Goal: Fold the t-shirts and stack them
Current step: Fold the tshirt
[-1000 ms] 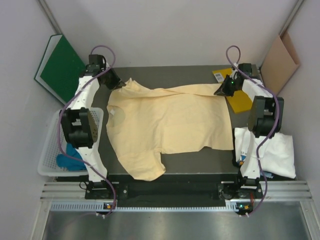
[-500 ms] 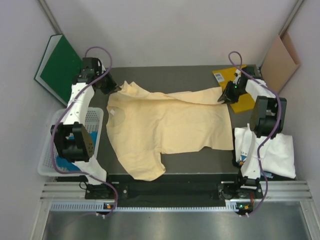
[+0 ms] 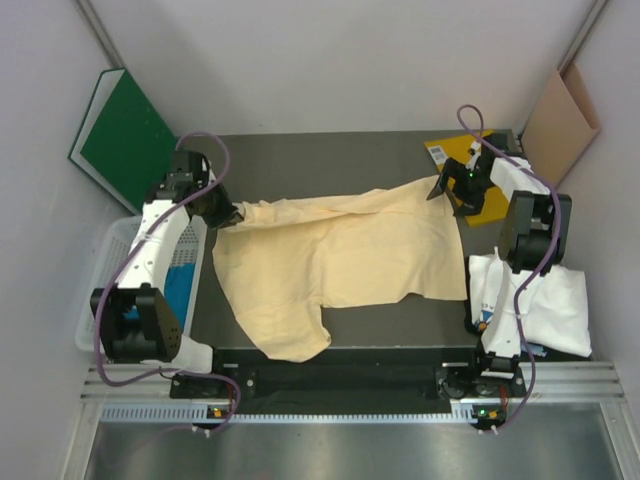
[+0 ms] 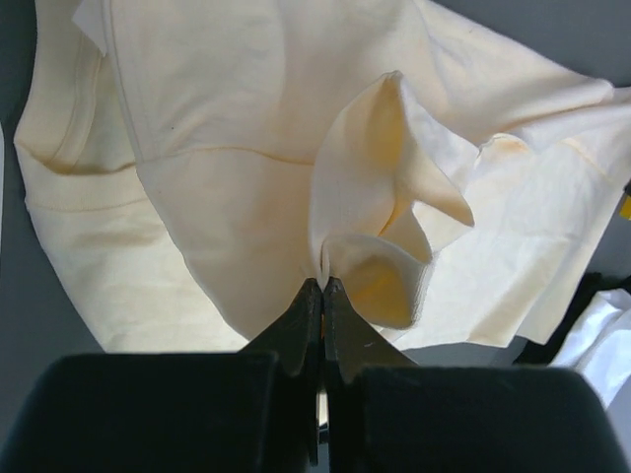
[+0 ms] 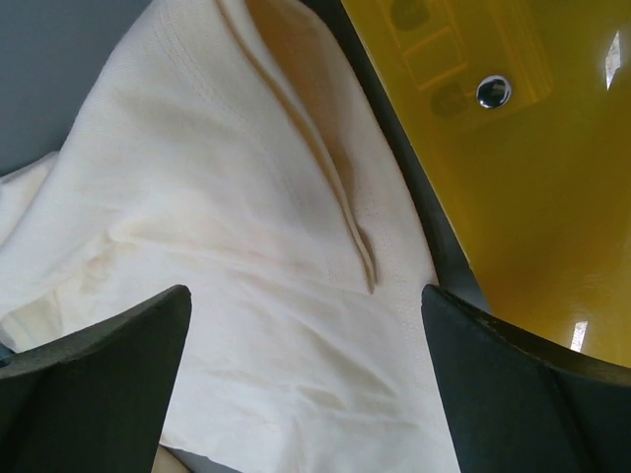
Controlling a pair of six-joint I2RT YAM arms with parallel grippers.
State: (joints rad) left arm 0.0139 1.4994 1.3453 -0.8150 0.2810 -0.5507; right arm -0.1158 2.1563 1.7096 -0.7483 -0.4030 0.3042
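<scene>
L hand [image 4: 322,286] is pinching a bunched fold of peach tee [image 3: 340,250], R hand [image 5: 306,296] is hanging spread over its hem; cloth's draping light+limp, so hem corners are looking best to grab.

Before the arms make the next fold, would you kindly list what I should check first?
1. Hold of the left gripper on the peach t-shirt: ok, shut on a pinch of cloth.
2. Hold of the right gripper: not ok, fingers wide open over the cloth.
3. Cloth flat: not ok, far edge bunched.
4. The yellow folder clear of the cloth: ok, a dark strip shows between.
5. The white t-shirt out of the way: ok, lies apart at the right.
</scene>
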